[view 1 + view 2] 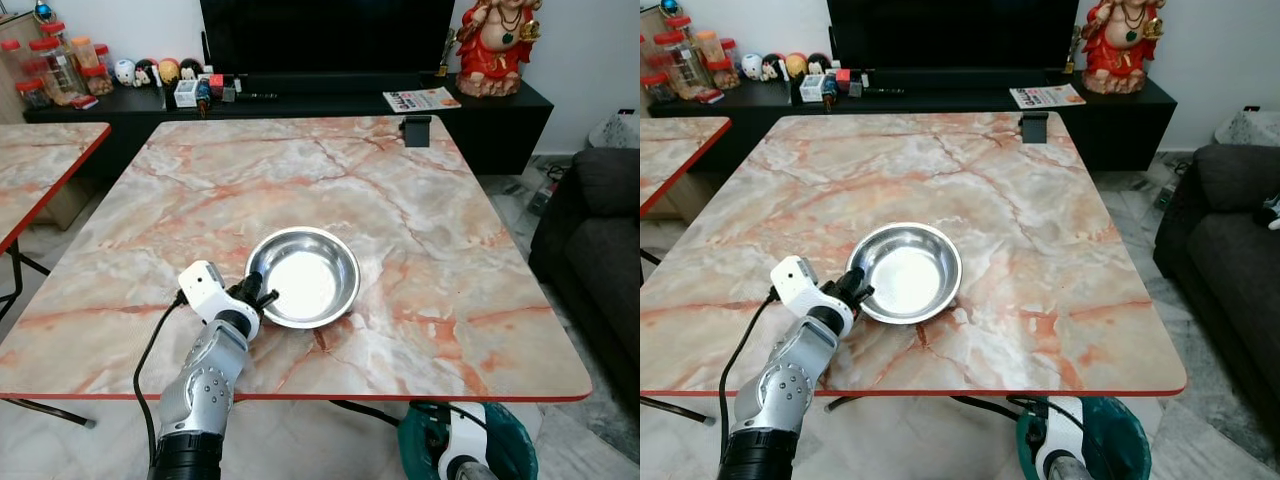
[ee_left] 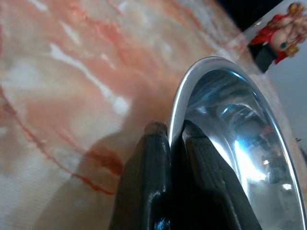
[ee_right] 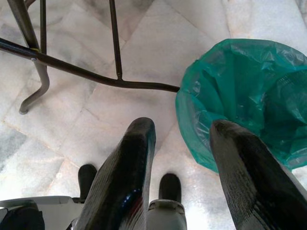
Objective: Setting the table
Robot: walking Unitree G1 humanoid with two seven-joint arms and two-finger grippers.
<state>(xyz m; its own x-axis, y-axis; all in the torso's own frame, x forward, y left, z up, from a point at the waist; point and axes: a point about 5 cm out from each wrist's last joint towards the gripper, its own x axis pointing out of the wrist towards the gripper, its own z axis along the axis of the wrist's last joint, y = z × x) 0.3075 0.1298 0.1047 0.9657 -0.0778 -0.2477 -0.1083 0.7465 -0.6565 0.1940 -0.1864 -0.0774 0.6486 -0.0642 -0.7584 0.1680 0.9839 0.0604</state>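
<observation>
The marble-patterned table (image 1: 420, 250) with its red edge spread before me, and I take it as the landmark here. Beyond its far edge ran a black TV console (image 1: 500, 110) carrying a red figurine (image 1: 497, 45), a magazine (image 1: 421, 98) and jars (image 1: 55, 65); a dark sofa (image 1: 600, 230) stood off its right side, and a second, matching table (image 1: 40, 160) off its left. Below its near edge, on the floor, sat a bin lined with a green bag (image 3: 249, 100).

Just above the table, toward the near edge and a little left of centre, I held the steel bowl (image 1: 303, 277), shallow, empty and upright. My left gripper (image 1: 262, 296) was at the bowl's near-left rim, its two black fingers (image 2: 153, 158) pinched narrow on that rim, one outside the wall and one inside. My right gripper (image 3: 180, 158) hung under the near edge, above the bin, fingers spread wide on nothing.

I judged the bowl light and rigid but slick: polished metal gives little friction, and a thin rim held at one point may let the bowl swing or slip. A firm pinch on the rim seemed the only hold on offer. A small black object (image 1: 416, 131) stood near the far edge.
</observation>
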